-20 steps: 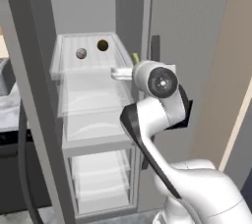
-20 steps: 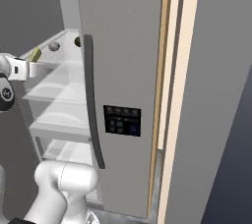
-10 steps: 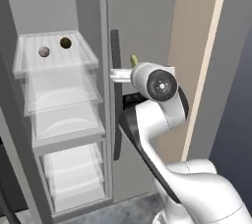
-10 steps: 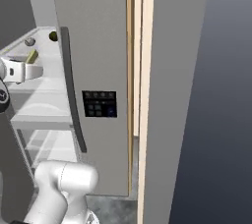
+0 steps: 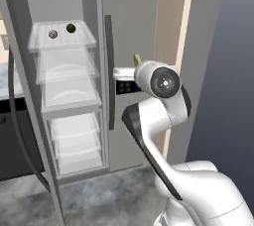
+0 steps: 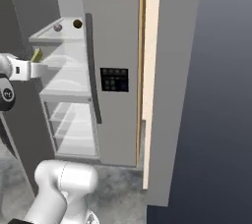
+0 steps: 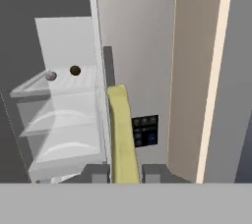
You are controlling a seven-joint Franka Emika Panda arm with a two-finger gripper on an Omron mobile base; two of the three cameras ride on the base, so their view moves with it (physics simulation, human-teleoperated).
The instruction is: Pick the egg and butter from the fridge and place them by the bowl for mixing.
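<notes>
— Grey floor, mottled like stone, runs under everything. What stands at the far left?

— An open fridge, its door swung out on the left side of the left base view. Clear glass shelves are stacked inside. On the top one lies the egg, and a dark brown ball sits just beside it, to its right and a little further back.

— And moving right from there?

— A long dark handle runs down the closed half of the fridge, with a dark control panel beside it. In front of that panel, in the left base view, hangs the claw on the white arm.

— Is it holding something?

— Yes — the butter. In the hand view the yellowish stick rises straight up from between the two fingertips, which sit pressed against its lower end on either side. The claw is clamped on it, out in front of the fridge, away from the shelves. In the right base view the butter's tip sticks up at a slant above the hand.

— What lies furthest right?

— A pale wooden panel edging the fridge, then a plain dark wall.
</notes>
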